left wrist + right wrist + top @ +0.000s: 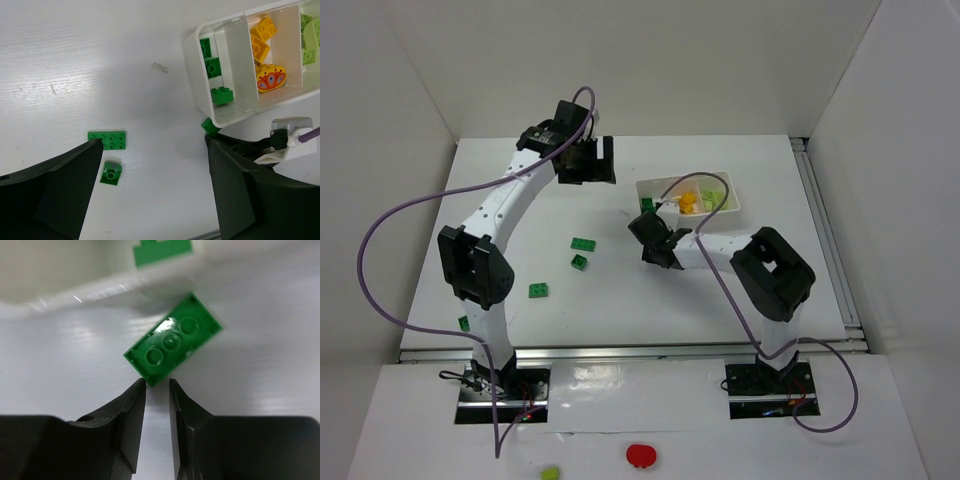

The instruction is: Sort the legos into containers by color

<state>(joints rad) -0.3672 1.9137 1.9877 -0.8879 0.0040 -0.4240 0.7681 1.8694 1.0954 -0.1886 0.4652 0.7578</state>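
Observation:
My right gripper point(156, 382) is slightly open, its tips at the near corner of an upside-down dark green brick point(172, 340) just outside the white tray point(75, 287). From above, that gripper point(650, 250) sits at the tray's point(650, 185) front left corner. The tray's compartments hold dark green bricks point(212, 67), orange bricks point(262, 37) and pale green bricks point(310, 35). My left gripper point(155, 145) hangs open and empty high over the table, left of the tray point(588, 160). Below it lie a green plate point(106, 140) and a small green brick point(110, 173).
More green bricks lie loose on the table point(538, 290), one beside the left arm's base point(464, 322). A red round object point(641, 456) and a pale green piece point(550, 473) rest on the near ledge. White walls enclose the table; purple cables loop off both arms.

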